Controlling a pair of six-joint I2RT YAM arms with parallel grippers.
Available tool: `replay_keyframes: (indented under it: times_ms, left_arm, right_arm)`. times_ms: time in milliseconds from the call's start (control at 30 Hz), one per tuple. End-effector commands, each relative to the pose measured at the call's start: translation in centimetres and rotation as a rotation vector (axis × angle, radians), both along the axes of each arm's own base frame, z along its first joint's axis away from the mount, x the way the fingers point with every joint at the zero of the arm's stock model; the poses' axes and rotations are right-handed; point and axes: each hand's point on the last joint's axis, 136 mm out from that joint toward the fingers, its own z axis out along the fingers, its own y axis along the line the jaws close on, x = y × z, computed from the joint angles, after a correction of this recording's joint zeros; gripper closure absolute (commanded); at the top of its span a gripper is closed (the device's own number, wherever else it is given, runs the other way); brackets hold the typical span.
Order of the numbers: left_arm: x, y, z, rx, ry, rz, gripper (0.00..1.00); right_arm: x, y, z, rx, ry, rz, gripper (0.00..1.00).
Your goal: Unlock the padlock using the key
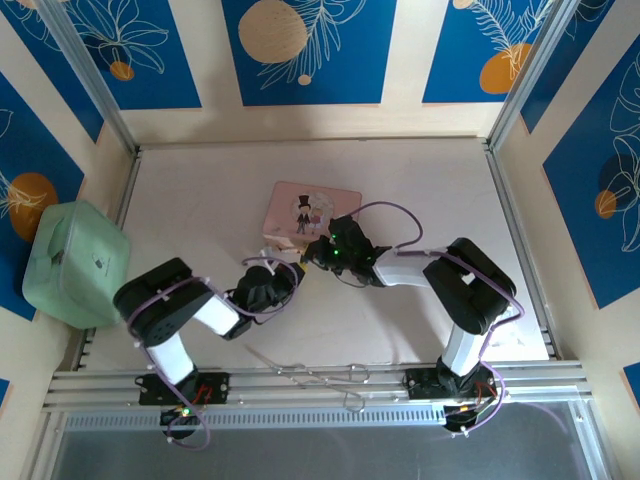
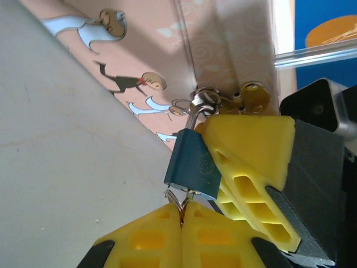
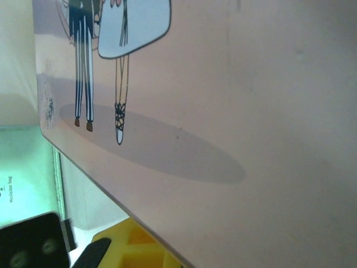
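L claw clenched on key under padlock; R claw beside it, can't tell grip. Twist slow, hold body steady.

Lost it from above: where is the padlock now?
Left wrist view, centre: the padlock is hooked by its shackle on the latch of the pink tin box, directly above the left gripper, shut on a wire ring.

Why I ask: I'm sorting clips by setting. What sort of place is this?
Probably a robot test cell in a lab, not a home: a table fenced by aluminium rails, decorated blue-and-cream wall panels around it, and a left arm and right arm bolted at its near edge.
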Motion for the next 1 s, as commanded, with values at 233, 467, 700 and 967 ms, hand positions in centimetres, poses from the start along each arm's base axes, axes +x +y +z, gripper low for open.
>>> replay_keyframes:
  times_ms: [233, 467, 700, 967]
  left_arm:
    - [0.1, -0.3, 1.2, 0.73, -0.309, -0.141, 1.0]
    - [-0.6, -2.0, 1.4, 0.878, -0.433, -0.166, 1.0]
    - [-2.1, -2.4, 1.4, 0.936, -0.413, -0.222, 1.0]
    - [-4.4, 1.1, 3.0, 0.85, -0.203, -0.182, 0.28]
  right_arm:
    - [-7.7, 0.0, -6.8, -0.116, 0.425, 0.045, 1.0]
    - [-10.0, -0.5, -8.5, -0.169, 0.527, 0.02, 1.0]
    - [-12.0, -1.9, -10.3, -0.277, 0.557, 0.009, 1.0]
    - [-9.4, -2.9, -10.0, -0.169, 0.441, 0.047, 1.0]
